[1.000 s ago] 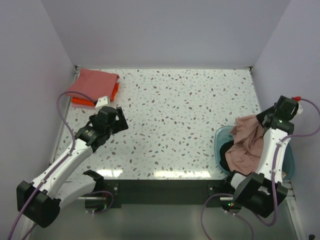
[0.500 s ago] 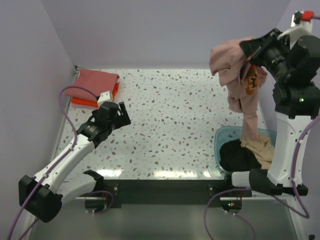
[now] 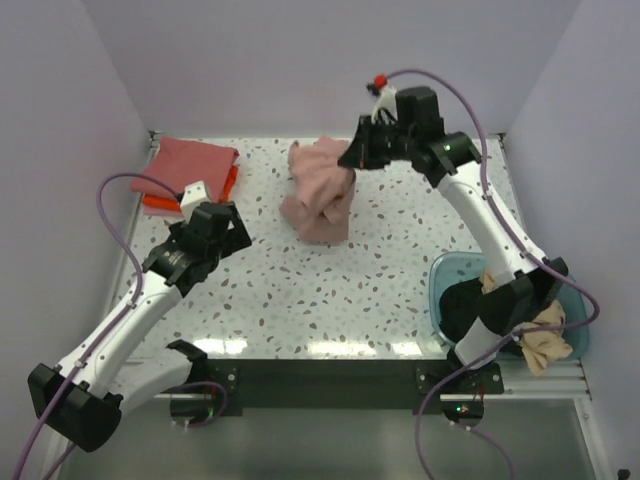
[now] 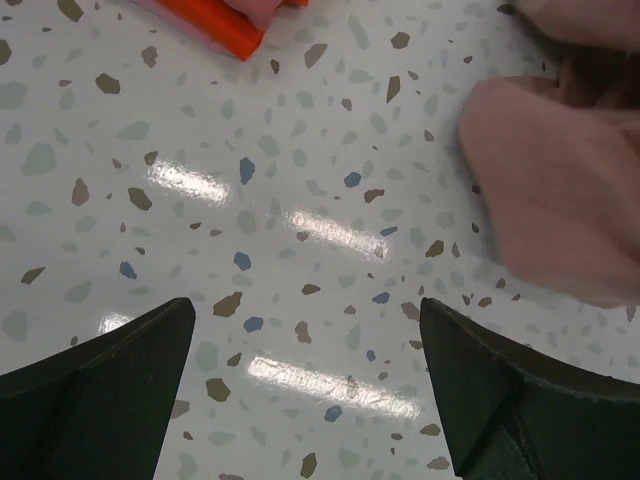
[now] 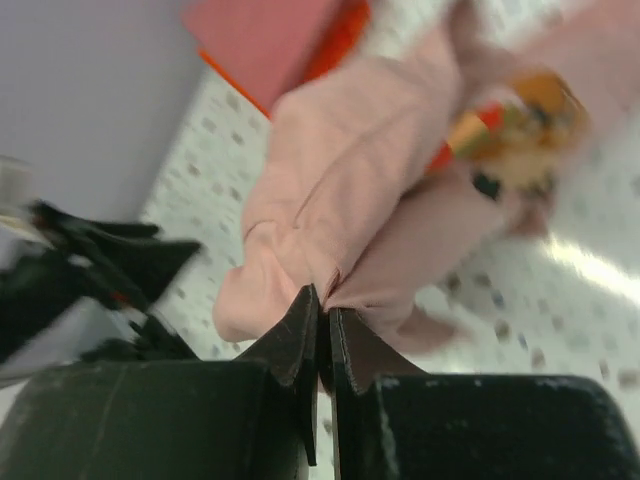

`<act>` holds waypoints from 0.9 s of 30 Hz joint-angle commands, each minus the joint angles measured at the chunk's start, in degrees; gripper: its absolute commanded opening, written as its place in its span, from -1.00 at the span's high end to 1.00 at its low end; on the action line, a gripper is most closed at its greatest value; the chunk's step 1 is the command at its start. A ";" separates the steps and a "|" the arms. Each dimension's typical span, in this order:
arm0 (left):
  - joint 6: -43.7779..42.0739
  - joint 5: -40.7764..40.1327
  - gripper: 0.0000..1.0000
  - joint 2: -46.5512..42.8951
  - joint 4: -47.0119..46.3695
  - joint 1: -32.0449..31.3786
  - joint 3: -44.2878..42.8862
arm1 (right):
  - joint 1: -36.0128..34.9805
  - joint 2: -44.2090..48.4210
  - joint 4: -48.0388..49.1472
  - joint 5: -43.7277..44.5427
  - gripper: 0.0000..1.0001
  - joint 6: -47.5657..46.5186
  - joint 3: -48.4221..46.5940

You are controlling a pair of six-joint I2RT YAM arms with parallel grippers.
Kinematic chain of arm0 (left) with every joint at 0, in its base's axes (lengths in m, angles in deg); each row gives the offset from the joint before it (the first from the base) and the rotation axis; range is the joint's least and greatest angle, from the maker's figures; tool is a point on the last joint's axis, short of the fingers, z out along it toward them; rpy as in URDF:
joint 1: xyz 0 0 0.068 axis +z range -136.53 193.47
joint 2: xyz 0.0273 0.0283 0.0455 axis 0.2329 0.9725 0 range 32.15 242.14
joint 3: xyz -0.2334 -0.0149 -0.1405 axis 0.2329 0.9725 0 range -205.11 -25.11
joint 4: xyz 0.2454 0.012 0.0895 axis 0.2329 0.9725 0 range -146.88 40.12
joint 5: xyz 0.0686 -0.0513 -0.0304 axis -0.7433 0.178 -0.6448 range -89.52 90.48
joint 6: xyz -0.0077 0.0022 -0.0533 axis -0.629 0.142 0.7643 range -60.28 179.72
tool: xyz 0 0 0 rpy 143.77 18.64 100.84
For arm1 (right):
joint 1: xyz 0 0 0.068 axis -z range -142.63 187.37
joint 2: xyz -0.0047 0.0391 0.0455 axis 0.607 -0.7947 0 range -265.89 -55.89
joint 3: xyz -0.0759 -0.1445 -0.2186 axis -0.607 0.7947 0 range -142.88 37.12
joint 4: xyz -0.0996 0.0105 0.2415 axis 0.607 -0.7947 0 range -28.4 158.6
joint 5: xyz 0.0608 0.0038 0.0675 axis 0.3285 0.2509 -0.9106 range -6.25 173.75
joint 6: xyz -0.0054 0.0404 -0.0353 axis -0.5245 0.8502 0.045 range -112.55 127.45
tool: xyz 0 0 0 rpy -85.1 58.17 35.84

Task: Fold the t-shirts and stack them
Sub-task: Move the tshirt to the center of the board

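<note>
Two shirts (image 3: 468,306) in blue tub (image 3: 434,283)

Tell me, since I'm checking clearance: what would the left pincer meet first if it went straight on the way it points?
Probably the bare speckled tabletop: the open left pincer frames only table. The pink t-shirt lies to one side, apparently outside that line.

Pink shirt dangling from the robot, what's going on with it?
The robot is folding and stacking t-shirts. Its right gripper is shut on the bunched dusty pink t-shirt, holding it over the back of the table. The left gripper is open and empty, hovering over the table beside it. A folded coral red t-shirt lies on an orange t-shirt in the far left corner. A black t-shirt and a tan t-shirt wait in the blue tub.
</note>
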 commanded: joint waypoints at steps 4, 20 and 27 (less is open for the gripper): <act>4.41 -4.16 -1.00 -0.12 3.81 0.07 -1.06 | 13.33 18.33 3.63 16.86 0.85 -3.77 37.67; -1.30 13.05 -1.00 22.47 -13.59 6.82 -3.34 | 15.50 17.42 2.59 25.57 -0.97 -3.76 43.07; -0.34 21.32 -1.00 35.29 -20.10 10.00 -6.41 | 8.84 25.43 1.71 26.98 -0.97 -1.91 52.40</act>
